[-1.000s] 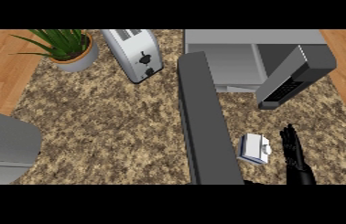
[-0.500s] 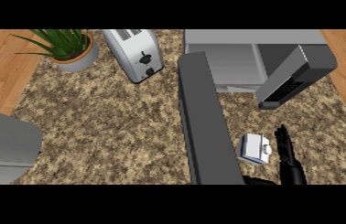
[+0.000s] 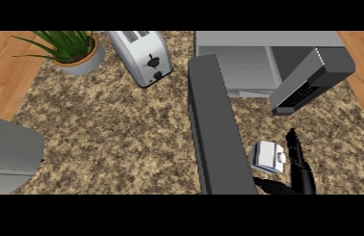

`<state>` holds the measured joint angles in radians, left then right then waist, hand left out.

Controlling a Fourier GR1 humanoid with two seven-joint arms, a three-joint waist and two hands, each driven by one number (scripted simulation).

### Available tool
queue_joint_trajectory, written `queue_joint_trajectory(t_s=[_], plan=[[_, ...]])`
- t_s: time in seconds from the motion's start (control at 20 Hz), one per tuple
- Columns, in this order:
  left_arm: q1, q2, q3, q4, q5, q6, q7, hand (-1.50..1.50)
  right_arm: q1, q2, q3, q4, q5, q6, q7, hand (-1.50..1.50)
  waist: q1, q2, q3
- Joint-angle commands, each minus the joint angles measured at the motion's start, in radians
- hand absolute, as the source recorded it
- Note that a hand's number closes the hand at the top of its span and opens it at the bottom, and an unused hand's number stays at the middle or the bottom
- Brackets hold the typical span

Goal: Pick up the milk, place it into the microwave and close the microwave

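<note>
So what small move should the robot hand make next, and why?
Probably curl the right robot hand around the milk carton. Its fingers look straight beside the carton's right side, so nothing is gripped yet, and the microwave stands open.

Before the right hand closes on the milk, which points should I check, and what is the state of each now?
1. Microwave door open: ok.
2. Milk on the counter, between the door and the right hand: ok.
3. Fingers straight beside the milk, not curled round it: ok for approach, grasp not yet made.
4. Contact of hand and milk: cannot tell.
5. Microwave cavity free for the milk: cannot tell, only partly seen.
6. Left hand: cannot tell, not in view.
</note>
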<state>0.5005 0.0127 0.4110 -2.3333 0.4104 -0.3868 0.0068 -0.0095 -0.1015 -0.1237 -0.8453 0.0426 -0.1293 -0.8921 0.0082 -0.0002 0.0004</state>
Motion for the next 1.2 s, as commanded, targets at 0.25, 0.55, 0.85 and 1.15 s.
queue_joint_trajectory(t_s=[0.25, 0.55, 0.85, 1.15], plan=[[0.019, -0.012, 0.007, 0.031, -0.008, -0.026, -0.043, -1.5, -0.179, -0.047, -0.044, 0.296, 0.001, 0.08, -0.161, 1.5, 0.003, 0.001, 0.0], [0.041, -0.003, 0.055, -0.021, 0.045, -0.054, -0.008, -1.5, -0.223, 0.009, -0.028, 0.29, 0.054, -0.054, -0.25, 1.5, 0.006, 0.001, 0.001], [0.025, 0.004, 0.053, -0.009, 0.078, -0.062, 0.018, -1.5, -0.347, -0.064, -0.056, 0.392, 0.028, 0.095, -0.239, 1.5, 0.013, 0.003, 0.001], [0.043, -0.012, 0.048, -0.002, 0.07, -0.085, -0.012, -1.5, -0.458, -0.135, -0.043, 0.467, 0.039, 0.232, -0.259, 1.5, 0.033, 0.007, 0.003]])
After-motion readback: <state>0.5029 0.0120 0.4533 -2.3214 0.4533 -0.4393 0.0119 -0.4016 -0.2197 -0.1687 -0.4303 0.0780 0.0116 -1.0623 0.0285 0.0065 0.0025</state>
